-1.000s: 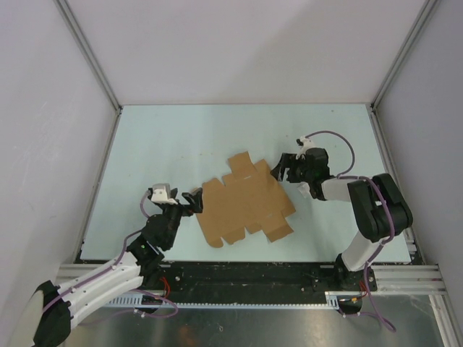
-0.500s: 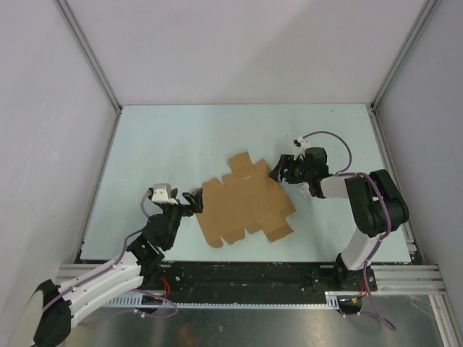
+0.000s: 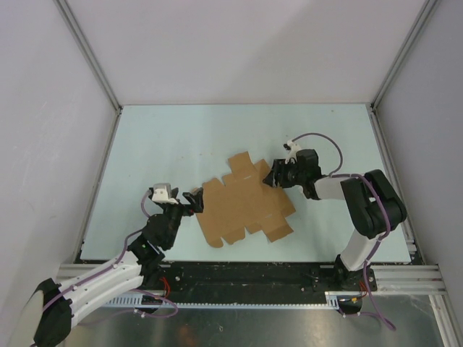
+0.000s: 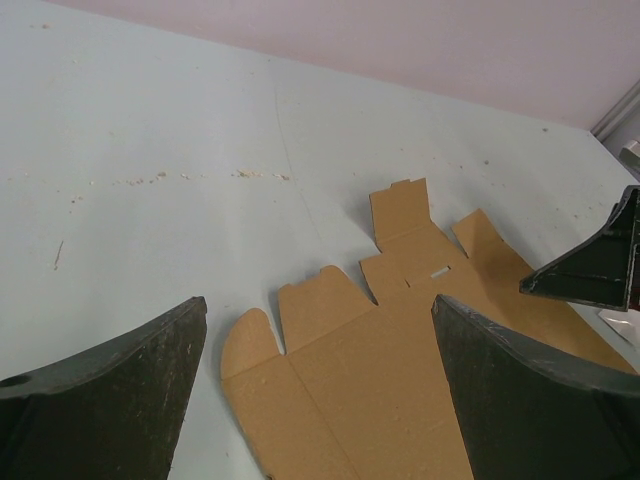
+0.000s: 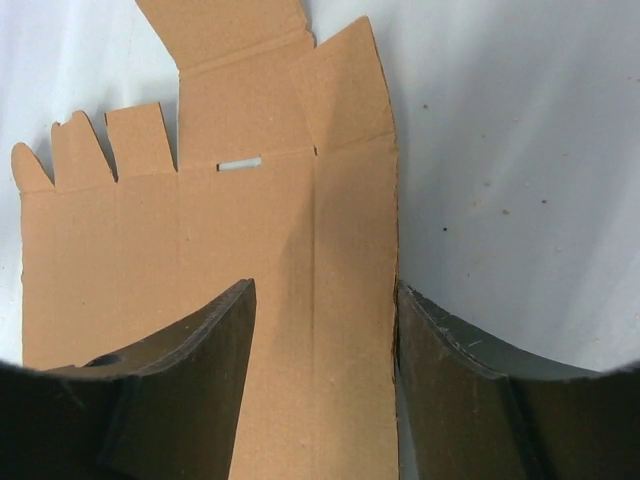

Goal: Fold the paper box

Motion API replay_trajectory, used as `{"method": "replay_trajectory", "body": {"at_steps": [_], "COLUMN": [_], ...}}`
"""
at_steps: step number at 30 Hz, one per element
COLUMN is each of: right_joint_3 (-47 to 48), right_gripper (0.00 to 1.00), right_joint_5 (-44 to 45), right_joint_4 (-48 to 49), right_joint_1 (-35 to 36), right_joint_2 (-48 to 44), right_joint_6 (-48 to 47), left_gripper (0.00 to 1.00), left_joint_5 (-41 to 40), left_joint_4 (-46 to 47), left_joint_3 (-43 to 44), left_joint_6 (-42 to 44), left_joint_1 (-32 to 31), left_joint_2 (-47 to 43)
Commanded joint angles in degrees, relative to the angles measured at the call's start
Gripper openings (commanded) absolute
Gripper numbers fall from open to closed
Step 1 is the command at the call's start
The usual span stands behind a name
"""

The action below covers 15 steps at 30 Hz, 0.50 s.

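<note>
0 folds visible: paper box lies as a flat die-cut sheet mid-tabletop, so all creases and tabs are left to do. Right hand is apart, straddling the sheet's right edge panel, nothing clamped. Left hand is wide apart at the left edge, empty.

Robot lab cell: plain white walls, aluminium rails.

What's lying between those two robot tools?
The flat, unfolded paper box lies between the left tool and the right tool, clearest in the overhead view.
</note>
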Motion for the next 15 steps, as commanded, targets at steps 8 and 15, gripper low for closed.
{"method": "replay_trajectory", "body": {"at_steps": [8,15], "right_joint_3": [-2.24,-4.09], "right_gripper": [0.44,0.26], "right_joint_5": [-0.51,1.51], "right_joint_4": [-4.02,-3.58], "right_joint_1": [1.94,3.34], "right_joint_2": [-0.67,-3.74], "right_joint_6": [-0.55,-2.39], "left_gripper": [0.99,0.99], "left_joint_5": [0.60,1.48], "left_joint_4": [2.00,1.91], "left_joint_3": [-1.67,-1.14], "left_joint_6": [1.45,1.36], "left_joint_1": [-0.11,-0.11], "left_joint_2": [-0.20,-1.34]}}
